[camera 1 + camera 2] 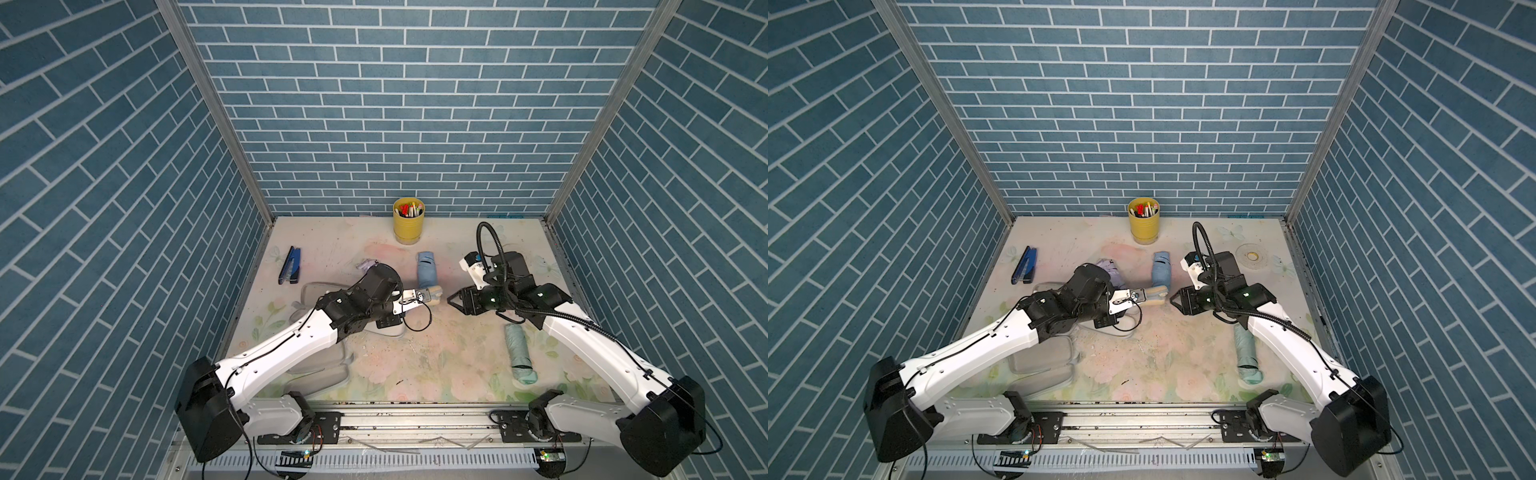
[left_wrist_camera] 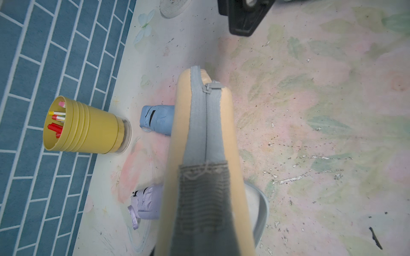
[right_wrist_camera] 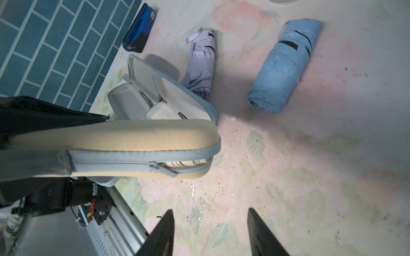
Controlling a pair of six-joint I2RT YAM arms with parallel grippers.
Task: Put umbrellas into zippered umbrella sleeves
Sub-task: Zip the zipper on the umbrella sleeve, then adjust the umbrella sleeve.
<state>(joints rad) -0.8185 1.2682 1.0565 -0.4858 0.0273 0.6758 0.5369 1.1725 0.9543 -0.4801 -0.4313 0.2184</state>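
Fingers (image 3: 164, 237) of my right gripper (image 1: 451, 300) stand wide, nothing between them, tips just short of the tan hard-shell zip sleeve (image 3: 133, 135), not touching. My left gripper (image 1: 424, 296) is clamped on that sleeve, holding it up off the floral tabletop (image 1: 415, 365), on my side of the yellow ribbed pen cup (image 1: 408, 226). Grey zipper pull (image 3: 163, 169) sits near the rounded end, a gap open past it, cream fabric showing inside. Light blue rolled umbrella (image 1: 427, 270) lies between cup and sleeve; lilac folded umbrella (image 3: 202, 64) left of the cup, nearer me; mint green folded umbrella (image 1: 518, 351) right of the cup, nearest me.
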